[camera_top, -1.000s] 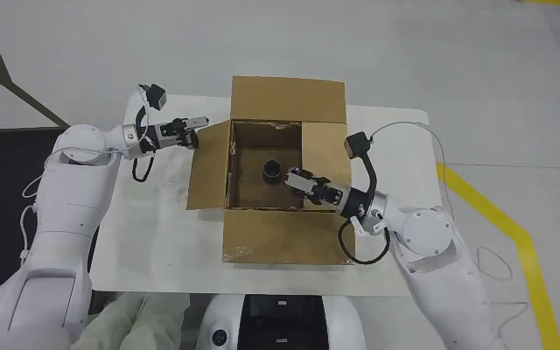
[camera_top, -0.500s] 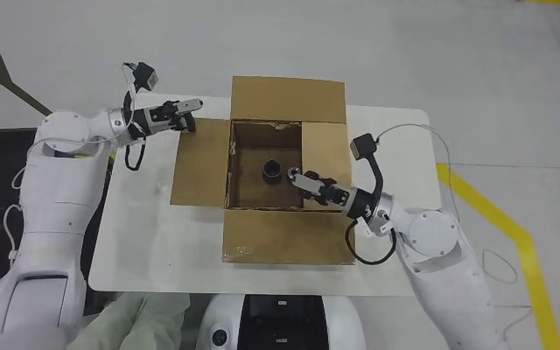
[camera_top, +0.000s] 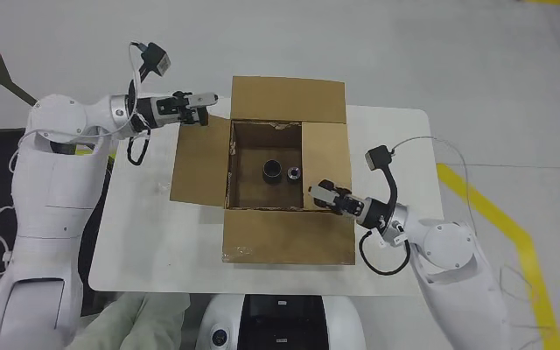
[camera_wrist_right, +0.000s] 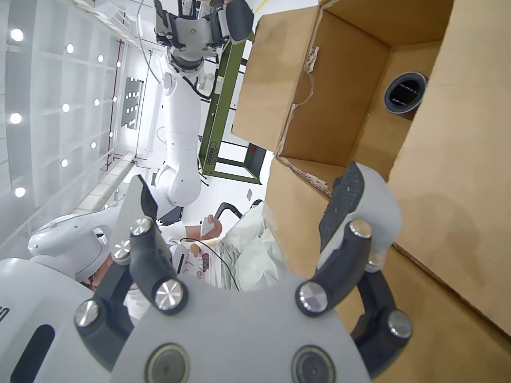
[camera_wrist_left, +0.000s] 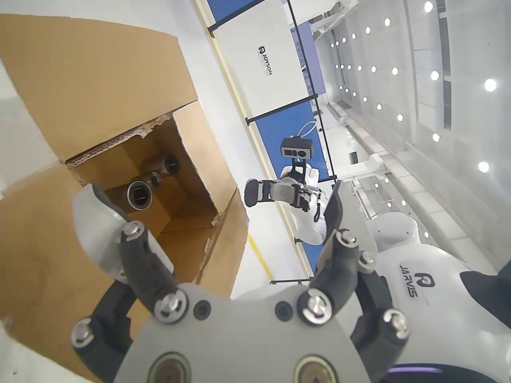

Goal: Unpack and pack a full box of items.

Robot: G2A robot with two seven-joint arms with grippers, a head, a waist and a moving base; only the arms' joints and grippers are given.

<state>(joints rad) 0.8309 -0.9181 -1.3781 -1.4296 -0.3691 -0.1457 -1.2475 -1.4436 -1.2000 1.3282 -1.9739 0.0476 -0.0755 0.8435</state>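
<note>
An open cardboard box (camera_top: 262, 236) sits mid-table with all its flaps folded outward. Inside it lie a dark cylinder (camera_top: 273, 170) and a smaller dark cylinder (camera_top: 294, 171) beside it. In the left wrist view both cylinders (camera_wrist_left: 139, 194) show deep in the box (camera_wrist_left: 60, 81). The right wrist view shows the larger cylinder (camera_wrist_right: 405, 93) past a flap (camera_wrist_right: 459, 161). My left gripper (camera_top: 203, 98) (camera_wrist_left: 215, 217) is open and empty above the far corner of the left flap (camera_top: 199, 166). Open and empty too, my right gripper (camera_top: 322, 191) (camera_wrist_right: 243, 201) hovers at the box's front right corner.
The white table (camera_top: 140, 245) has bare room to the left of the box and at the far right (camera_top: 394, 140). The far flap (camera_top: 289, 98) reaches toward the table's back edge.
My right gripper has drawn back out of the box, and the small cylinder now lies where it was. The left flap has folded out flat. My left gripper has moved toward the box's far left corner.
</note>
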